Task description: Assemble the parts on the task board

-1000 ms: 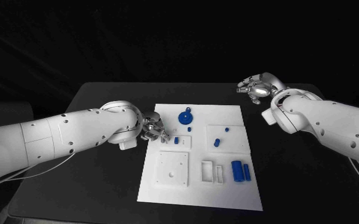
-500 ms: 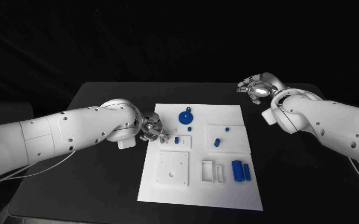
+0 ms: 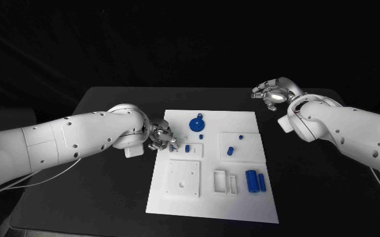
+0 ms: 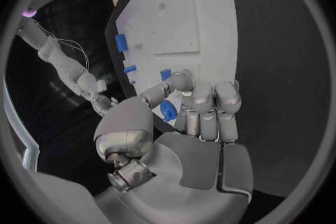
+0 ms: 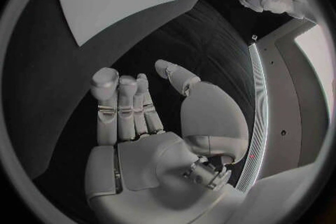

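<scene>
**Left hand holding a small blue part at the board's edge**

The left hand (image 3: 161, 137) is sitting at the left edge of the white task board (image 3: 238, 204), near its far half. Its fingers are curling in tight. In the left wrist view, the thumb and fingers (image 4: 203, 102) are pinching a small blue part (image 4: 168, 111). From the head view, that part is hiding behind the fingers.

The right hand (image 3: 272, 92) is staying far away, by the back right corner of the black worktop (image 3: 111, 105). It is holding nothing. Its fingers (image 5: 119, 103) are standing up and loosely bent, with the thumb off to one side, so the hand is released.

On the board, a round blue part (image 3: 196, 123) is lying near the far edge. A tiny blue peg (image 3: 186, 149) is standing just beside the left hand. Another small blue part (image 3: 229, 150) is resting nearer the middle. Two long blue parts (image 3: 255, 180) are lying side by side near the right edge.

There is bare black worktop all around the board, and lots of it between the right hand and the board. The left arm is lying over the worktop on the left side.

The right wrist view is showing the round blue part from far off, and the left arm beyond the board.
</scene>
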Motion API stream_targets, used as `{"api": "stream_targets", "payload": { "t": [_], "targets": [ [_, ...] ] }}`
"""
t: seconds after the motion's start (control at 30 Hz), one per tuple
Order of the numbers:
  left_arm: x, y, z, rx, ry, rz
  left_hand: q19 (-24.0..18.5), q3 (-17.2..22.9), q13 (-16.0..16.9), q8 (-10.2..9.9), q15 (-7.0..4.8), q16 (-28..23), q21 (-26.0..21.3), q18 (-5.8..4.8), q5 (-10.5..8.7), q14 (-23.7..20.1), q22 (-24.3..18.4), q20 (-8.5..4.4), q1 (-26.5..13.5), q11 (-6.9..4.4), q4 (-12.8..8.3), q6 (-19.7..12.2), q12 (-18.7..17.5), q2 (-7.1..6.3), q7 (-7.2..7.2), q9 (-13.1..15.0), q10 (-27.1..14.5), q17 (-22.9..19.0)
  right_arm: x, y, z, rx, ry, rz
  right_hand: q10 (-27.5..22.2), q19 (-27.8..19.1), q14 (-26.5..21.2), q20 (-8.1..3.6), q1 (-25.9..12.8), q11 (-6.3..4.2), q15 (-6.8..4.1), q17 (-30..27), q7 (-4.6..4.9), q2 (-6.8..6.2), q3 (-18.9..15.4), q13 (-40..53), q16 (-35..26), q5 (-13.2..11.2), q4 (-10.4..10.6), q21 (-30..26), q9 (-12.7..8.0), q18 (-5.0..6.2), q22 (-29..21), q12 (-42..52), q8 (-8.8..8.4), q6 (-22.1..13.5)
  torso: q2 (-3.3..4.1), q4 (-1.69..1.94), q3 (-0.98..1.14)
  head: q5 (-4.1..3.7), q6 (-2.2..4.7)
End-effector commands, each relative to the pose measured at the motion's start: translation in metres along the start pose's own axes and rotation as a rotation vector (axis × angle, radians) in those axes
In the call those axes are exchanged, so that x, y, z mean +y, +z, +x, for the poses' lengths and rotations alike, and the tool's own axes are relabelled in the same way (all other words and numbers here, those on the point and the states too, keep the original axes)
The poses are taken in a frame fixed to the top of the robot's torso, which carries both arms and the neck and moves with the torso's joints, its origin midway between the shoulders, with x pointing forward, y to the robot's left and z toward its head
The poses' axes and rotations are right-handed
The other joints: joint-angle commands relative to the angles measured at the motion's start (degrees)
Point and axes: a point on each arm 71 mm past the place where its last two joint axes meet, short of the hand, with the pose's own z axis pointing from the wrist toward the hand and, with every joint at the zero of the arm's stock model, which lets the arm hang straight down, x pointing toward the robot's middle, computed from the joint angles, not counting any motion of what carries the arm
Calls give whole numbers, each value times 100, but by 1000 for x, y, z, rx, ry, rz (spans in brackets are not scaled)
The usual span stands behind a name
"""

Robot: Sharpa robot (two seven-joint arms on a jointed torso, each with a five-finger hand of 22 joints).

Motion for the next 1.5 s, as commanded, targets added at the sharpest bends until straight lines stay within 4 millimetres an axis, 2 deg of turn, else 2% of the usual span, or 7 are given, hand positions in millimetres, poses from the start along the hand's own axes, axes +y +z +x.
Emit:
{"api": "stream_targets", "payload": {
  "t": [0.03,0.2,0.47,0.73,0.77,1.07,1.5],
  "targets": [
    [-3,0,2,23,4,11,19,521,-11,33,-49,-38,23,764,25,22,-14,-235,-21,-56,266,-4,28,-36,-47,56,11,-2,1,0,1,11,-6,-8,-38,-14,-38,-37,-42,-8,8,-10,40,-6,-19,-8,38,36,13,-37,8,962,9,25,-29,-4,0,-1,-2,4,-1],
    [-4,1,1,19,18,-2,67,663,-29,61,-68,-23,36,771,97,60,-34,-248,135,-85,235,63,40,-144,-77,108,41,-5,1,0,1,12,-6,-9,-38,-14,-38,-37,-42,-8,8,-10,40,-7,-19,-9,39,36,13,-38,8,962,10,26,-29,-4,1,0,-2,9,4],
    [-13,4,-3,17,94,-22,131,607,-94,116,-122,58,91,733,923,147,-60,-224,76,-187,2,442,32,-269,-191,536,183,13,1,0,1,11,-13,-13,-39,-14,-39,-37,-39,-8,8,-11,40,-6,-18,-10,40,37,11,-38,9,962,11,27,-29,-5,1,-4,-3,9,8],
    [-21,8,-7,57,192,-56,160,561,-123,-74,-101,103,122,722,1178,185,-91,-207,221,-246,-49,676,17,-413,-253,955,261,27,2,0,2,11,-13,-14,-40,-14,-40,-38,-37,-8,8,-13,40,-5,-16,-12,41,37,11,-39,9,962,12,29,-29,-6,4,-5,-4,9,2],
    [-22,9,-7,75,210,-65,154,544,-124,-130,-88,112,131,717,1270,186,-93,-200,237,-255,-61,712,16,-424,-261,1056,266,32,2,0,2,11,-13,-14,-40,-14,-40,-38,-37,-8,8,-13,40,-5,-16,-12,41,37,10,-39,9,962,12,29,-29,-6,2,-3,-3,9,2],
    [-25,11,-6,134,249,-88,127,497,-123,-305,-60,128,148,703,1434,187,-100,-178,253,-266,-94,807,18,-430,-273,1295,274,44,3,0,3,13,-13,-17,-40,-13,-40,-38,-33,-8,8,-14,40,-4,-14,-13,43,38,9,-40,10,962,13,31,-29,-7,1,-1,0,14,-13],
    [-31,16,-11,102,254,-97,114,457,-118,-433,-50,131,159,699,1457,185,-106,-168,238,-265,-106,857,23,-396,-272,1434,275,48,3,0,5,16,-12,-17,-41,-13,-41,-39,-26,-8,8,-16,40,1,-10,-15,45,38,5,-41,11,962,15,33,-29,-8,1,2,-4,34,-27]
  ]
}}
